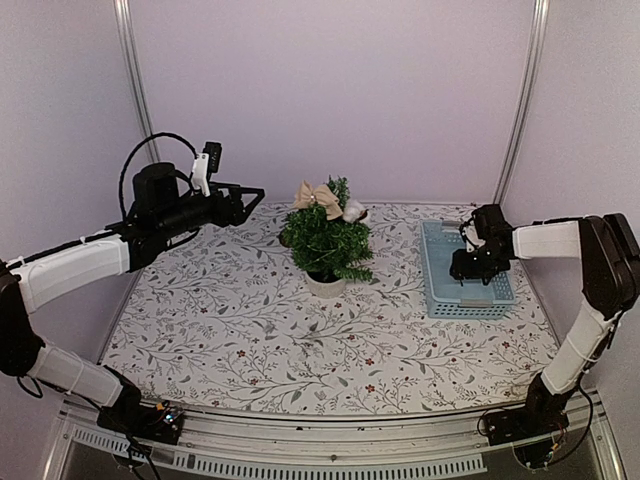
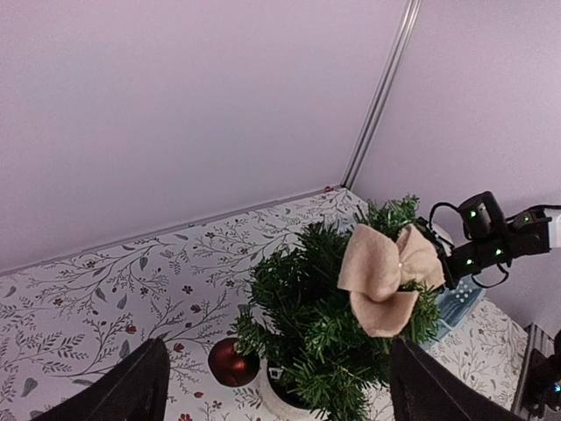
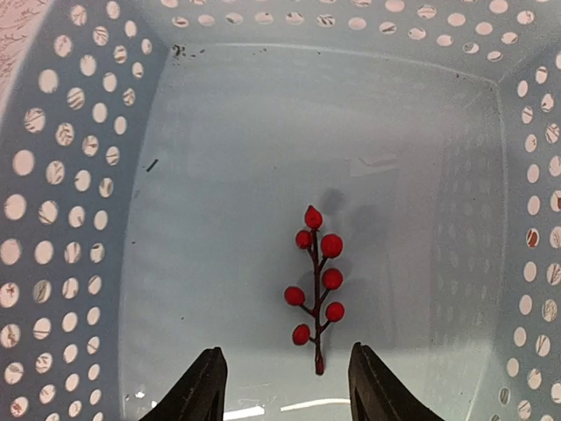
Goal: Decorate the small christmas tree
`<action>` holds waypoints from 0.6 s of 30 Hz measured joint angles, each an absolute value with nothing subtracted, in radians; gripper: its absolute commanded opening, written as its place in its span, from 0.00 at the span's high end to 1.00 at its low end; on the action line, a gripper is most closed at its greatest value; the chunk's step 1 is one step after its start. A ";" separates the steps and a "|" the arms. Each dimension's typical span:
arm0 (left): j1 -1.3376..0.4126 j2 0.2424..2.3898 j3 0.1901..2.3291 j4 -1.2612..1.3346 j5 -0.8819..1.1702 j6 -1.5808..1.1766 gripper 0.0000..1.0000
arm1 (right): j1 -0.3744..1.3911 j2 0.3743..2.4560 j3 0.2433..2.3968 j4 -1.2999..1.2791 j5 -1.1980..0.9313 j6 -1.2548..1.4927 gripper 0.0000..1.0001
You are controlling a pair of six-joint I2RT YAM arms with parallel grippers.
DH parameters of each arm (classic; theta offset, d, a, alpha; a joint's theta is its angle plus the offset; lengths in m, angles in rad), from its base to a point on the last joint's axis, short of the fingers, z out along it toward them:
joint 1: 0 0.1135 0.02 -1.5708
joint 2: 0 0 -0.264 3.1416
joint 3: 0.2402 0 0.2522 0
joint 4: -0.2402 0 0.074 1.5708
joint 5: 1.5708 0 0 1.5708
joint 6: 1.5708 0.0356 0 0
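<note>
Leaf-patterned worktop (image 1: pixel 230 330) carries the small christmas tree (image 1: pixel 328 240), dark green in a white pot, at its centre. To its right, a pale blue perforated plastic basket (image 1: pixel 470 308) holds one red berry sprig (image 3: pixel 317 294). Over it the right fingers (image 3: pixel 206 390) stand parted astride its stem, gripping nothing, and the left fingers (image 2: pixel 131 390) spread wide, empty.

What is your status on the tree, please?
Left gripper open, clear of green potted tree. Right gripper open over red berry sprig in blue perforated basket. Nothing obstructing.
</note>
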State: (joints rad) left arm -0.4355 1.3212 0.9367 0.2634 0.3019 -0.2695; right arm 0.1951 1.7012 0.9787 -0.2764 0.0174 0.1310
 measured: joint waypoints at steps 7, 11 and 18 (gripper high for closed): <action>-0.435 1.320 0.937 0.263 0.302 -0.269 0.10 | 0.182 1.816 1.020 -0.285 0.051 0.107 0.66; -0.435 1.319 0.937 0.262 0.296 -0.270 0.01 | 0.180 1.826 1.025 -0.284 0.050 0.100 0.78; -0.400 1.296 0.930 0.252 0.268 -0.310 0.00 | 0.180 1.821 1.026 -0.286 0.033 0.087 1.00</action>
State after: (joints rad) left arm -0.3996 1.2957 0.9298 0.2520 0.2680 -0.3099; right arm 0.1802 1.8210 1.0260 -0.2855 0.0334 0.0868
